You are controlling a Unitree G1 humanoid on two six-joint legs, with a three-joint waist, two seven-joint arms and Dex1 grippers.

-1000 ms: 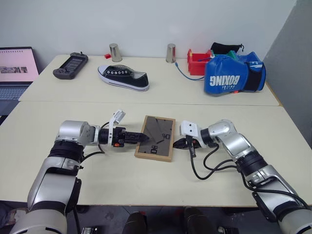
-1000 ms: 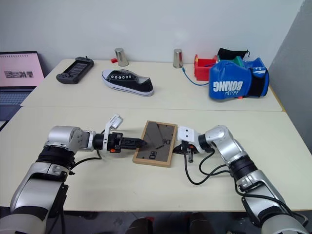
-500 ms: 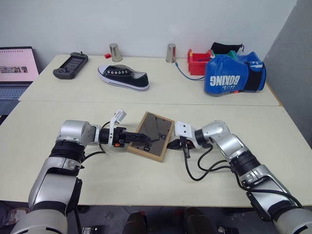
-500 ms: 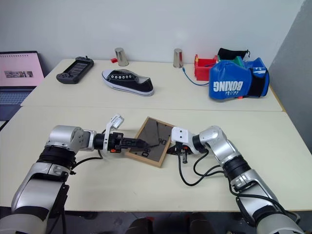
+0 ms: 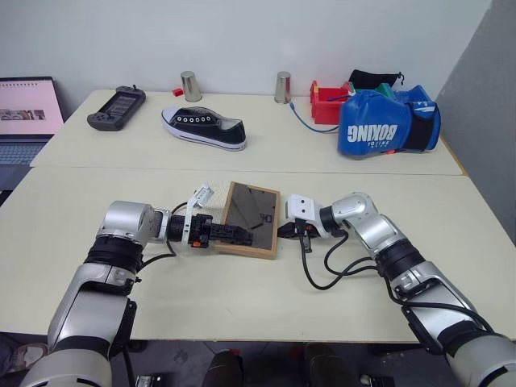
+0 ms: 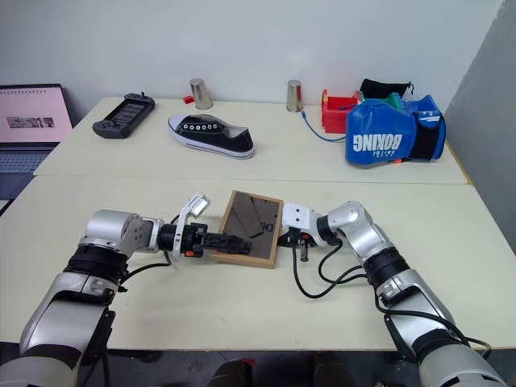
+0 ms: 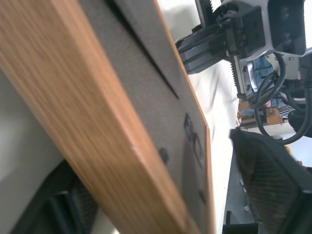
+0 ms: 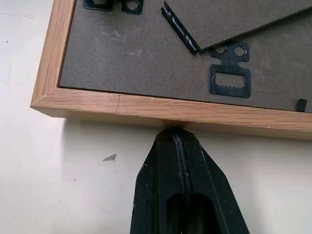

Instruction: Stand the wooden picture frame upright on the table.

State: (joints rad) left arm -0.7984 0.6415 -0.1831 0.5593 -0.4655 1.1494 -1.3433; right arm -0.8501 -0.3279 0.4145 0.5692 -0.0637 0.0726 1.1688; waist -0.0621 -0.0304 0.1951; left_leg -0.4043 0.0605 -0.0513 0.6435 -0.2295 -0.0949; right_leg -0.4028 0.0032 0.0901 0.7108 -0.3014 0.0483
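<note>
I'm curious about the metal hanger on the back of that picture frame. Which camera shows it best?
The right wrist view: the sawtooth hanger sits sharp on the wooden picture frame's grey back. The head views show it only as small dark marks, and the left wrist view sees the back at a steep slant.

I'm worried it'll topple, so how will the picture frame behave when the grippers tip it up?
The frame looks stiff: thick wood rim, flat board back. Thin for its height, it would probably fall unless its stand is folded out. On the smooth table it may slide, though the shut right gripper braces one edge and the left gripper straddles the other.
</note>
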